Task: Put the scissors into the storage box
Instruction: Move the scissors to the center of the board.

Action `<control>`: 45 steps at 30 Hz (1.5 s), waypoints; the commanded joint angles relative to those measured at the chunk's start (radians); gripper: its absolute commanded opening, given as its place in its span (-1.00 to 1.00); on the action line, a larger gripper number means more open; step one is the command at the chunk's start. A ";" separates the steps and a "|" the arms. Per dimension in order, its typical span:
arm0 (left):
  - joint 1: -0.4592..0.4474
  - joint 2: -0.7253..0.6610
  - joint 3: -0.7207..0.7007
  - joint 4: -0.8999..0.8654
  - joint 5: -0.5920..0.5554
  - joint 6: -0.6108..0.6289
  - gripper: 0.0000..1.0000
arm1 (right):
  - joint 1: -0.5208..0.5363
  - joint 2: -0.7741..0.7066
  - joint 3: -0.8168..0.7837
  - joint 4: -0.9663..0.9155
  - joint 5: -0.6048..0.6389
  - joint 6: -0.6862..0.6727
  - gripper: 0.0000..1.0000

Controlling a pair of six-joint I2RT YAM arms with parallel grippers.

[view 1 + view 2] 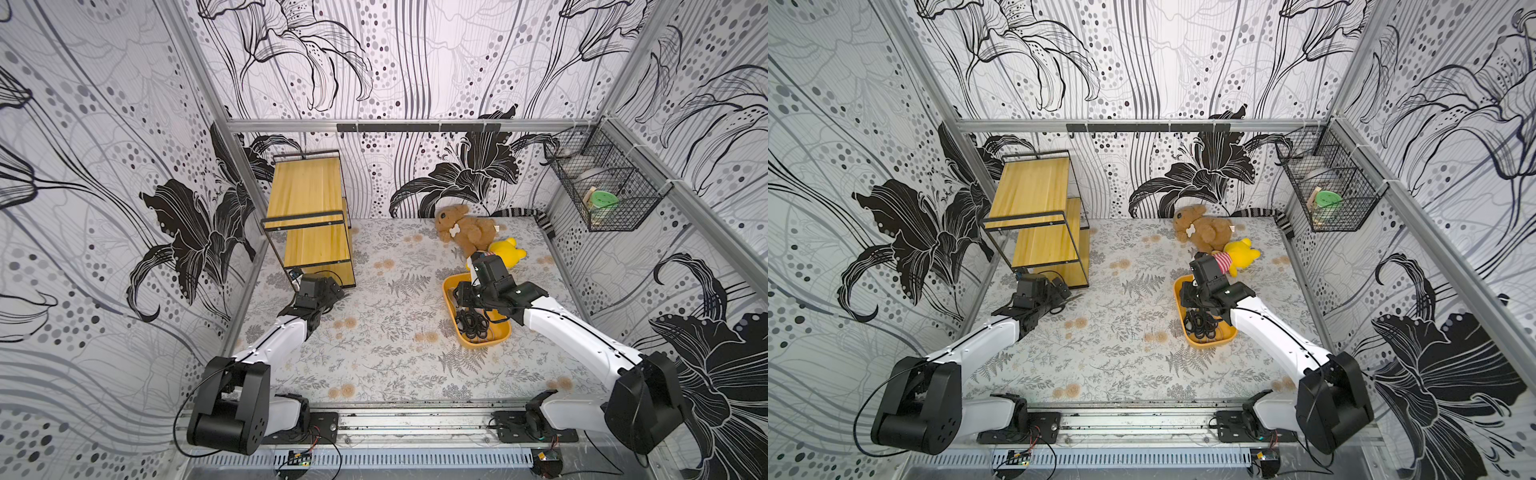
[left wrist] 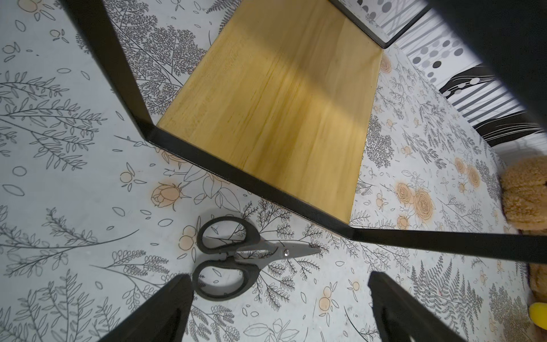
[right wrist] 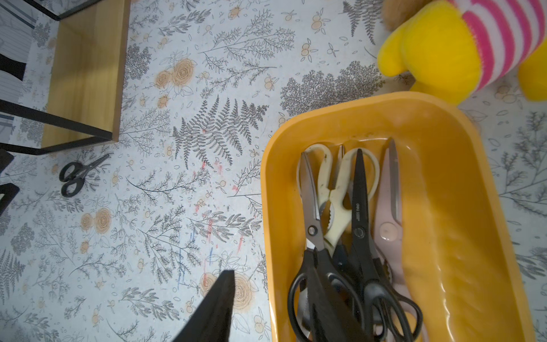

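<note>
Lengthwise in the storage box (image 3: 461,237) lie the scissors (image 3: 358,207), most tips away from the spread right gripper (image 3: 269,269).

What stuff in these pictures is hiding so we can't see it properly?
- Scissors in the storage box: in both top views the right arm covers the blades; count unclear.
- Their handles, right wrist view: cut off by the picture's edge.
- Wire basket contents, top views: too small behind the mesh.
</note>
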State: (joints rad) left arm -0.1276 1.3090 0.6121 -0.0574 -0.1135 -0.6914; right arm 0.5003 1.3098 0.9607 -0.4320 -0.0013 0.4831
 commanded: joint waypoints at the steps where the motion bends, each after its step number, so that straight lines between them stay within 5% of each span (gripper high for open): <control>1: 0.009 0.024 -0.012 0.126 0.048 0.065 0.95 | 0.000 0.009 -0.014 0.024 -0.011 0.011 -0.09; 27: -0.005 0.200 0.024 0.047 0.132 0.048 1.00 | 0.000 -0.012 -0.019 0.009 0.028 -0.005 -0.08; 35: -0.108 0.107 -0.053 -0.015 0.188 -0.022 0.99 | 0.000 -0.014 -0.019 0.013 0.027 0.004 -0.08; 45: -0.304 0.026 -0.090 0.074 0.249 -0.262 0.99 | 0.001 -0.005 -0.020 0.024 -0.003 0.025 -0.08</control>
State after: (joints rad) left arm -0.3775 1.3472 0.5182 -0.0257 0.1024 -0.8490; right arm 0.5003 1.3140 0.9577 -0.4137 0.0063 0.4866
